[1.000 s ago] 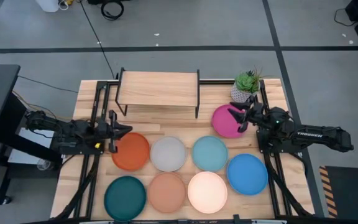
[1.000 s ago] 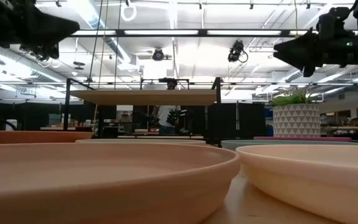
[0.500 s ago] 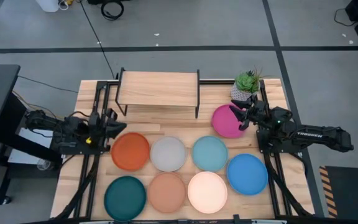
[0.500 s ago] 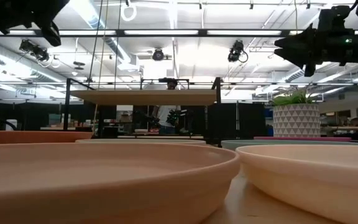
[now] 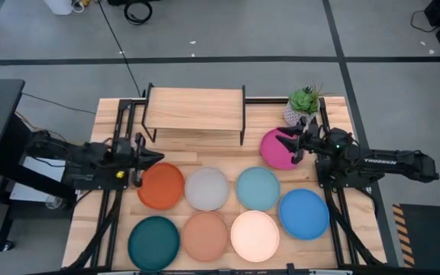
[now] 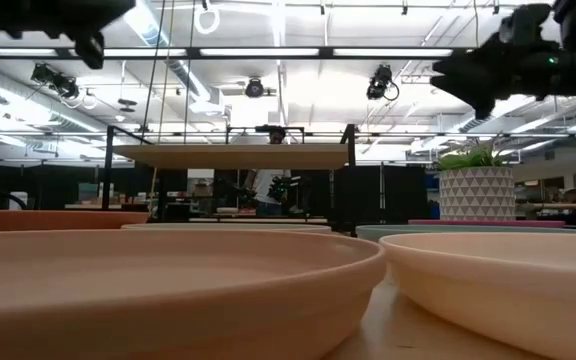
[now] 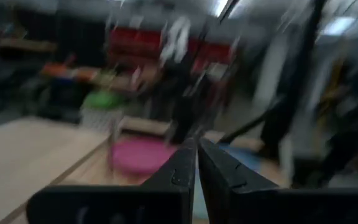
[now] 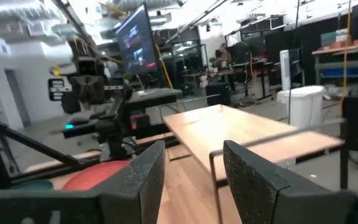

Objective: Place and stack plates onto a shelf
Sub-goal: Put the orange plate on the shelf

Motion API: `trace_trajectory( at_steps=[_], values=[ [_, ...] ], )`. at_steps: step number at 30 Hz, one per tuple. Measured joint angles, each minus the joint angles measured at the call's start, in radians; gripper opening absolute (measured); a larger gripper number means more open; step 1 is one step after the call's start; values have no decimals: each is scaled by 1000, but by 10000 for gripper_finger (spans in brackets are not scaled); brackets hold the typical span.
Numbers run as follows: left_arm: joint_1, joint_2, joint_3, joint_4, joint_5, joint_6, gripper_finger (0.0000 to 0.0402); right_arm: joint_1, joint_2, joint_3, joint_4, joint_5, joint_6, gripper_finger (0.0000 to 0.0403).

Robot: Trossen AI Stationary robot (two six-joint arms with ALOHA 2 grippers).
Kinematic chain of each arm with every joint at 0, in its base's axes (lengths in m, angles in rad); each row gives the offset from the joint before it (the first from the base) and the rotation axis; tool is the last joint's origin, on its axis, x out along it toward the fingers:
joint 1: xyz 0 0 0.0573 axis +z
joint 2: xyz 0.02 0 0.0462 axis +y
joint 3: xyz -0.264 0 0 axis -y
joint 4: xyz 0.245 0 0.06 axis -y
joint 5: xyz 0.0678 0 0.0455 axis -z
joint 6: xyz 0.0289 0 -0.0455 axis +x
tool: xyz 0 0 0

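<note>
While all eight plates lie flat on the desk (image 5: 334, 114), the shelf (image 5: 195, 108) at the far middle carries nothing, so by this layout the stacking has not begun. The plates are spread singly, none overlapping, probably so each can be taken by its rim: orange (image 5: 160, 186), grey (image 5: 207, 189) and pale blue (image 5: 257, 189) form a middle row, teal (image 5: 153, 242), terracotta (image 5: 205, 236) and cream (image 5: 254, 235) a near row, bright blue (image 5: 304, 213) sits at the right, and magenta (image 5: 279, 148) lies apart at the far right, just beside a potted plant (image 5: 302, 104). The right gripper (image 5: 288, 142) hovers over the magenta plate's right part, raised above it as the low view shows, with its fingers spread and holding nothing; that pose suits a descent onto the rim. The left gripper (image 5: 150, 158) sits just past the orange plate's far left edge, its fingers (image 7: 179, 174) pressed together and empty, pointing across the desk. Magenta looks the likely first pick, since it is nearest the shelf's right end. A shallow rim offers little to pinch, so a slip or tilt is the main risk.
</note>
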Motion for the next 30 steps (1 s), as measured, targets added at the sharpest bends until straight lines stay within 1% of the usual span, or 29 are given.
trace_trajectory(
  at_steps=[3,5,7,10,12,15,18,21,24,30],
  values=[
    [-1,148,129,-136,4,-15,19,3,82,60,1,-2,-49,170],
    [-10,244,207,-252,32,-63,23,10,132,85,1,-17,-76,170],
    [-33,341,273,-374,33,-126,35,24,179,99,2,-27,-102,170],
    [-69,485,357,-509,-1,-271,62,53,242,100,30,-16,-132,170],
    [-88,577,430,-596,-4,-388,82,75,282,100,38,2,-137,170],
    [-113,715,552,-744,37,-536,107,118,348,100,82,21,-138,170],
    [-140,841,662,-869,87,-635,117,170,429,100,181,58,-166,170],
    [-152,955,749,-953,135,-694,119,211,506,100,284,90,-211,170],
    [-154,1058,819,-993,200,-743,119,234,568,100,343,93,-240,170],
    [-160,1205,897,-1020,322,-847,119,253,667,100,379,93,-252,170]
  ],
)
